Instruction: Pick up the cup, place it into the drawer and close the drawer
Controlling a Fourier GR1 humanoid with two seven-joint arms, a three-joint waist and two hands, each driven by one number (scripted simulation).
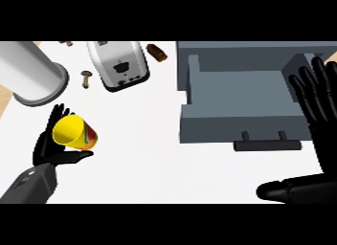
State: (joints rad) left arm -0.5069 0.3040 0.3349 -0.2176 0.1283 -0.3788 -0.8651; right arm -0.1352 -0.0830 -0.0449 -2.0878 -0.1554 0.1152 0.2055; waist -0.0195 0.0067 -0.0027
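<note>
A yellow cup (73, 131) with a red patch on its side stands upright on the counter within my open left hand (50, 147) at the lower left, with the fingers behind it and the thumb in front of it. The grey drawer (236, 128) stands pulled open at the right, its inside bare and its dark handle (267, 144) facing me. My right hand (325, 103) is at the drawer's right edge, fingers straight and pointing away from me, holding nothing.
A silver toaster (119, 65) stands at the back centre. A large white and grey cylinder (28, 75) stands at the back left. Small brown items (86, 78) lie near the toaster, one (156, 52) right of it. The white counter (136, 162) spreads between cup and drawer.
</note>
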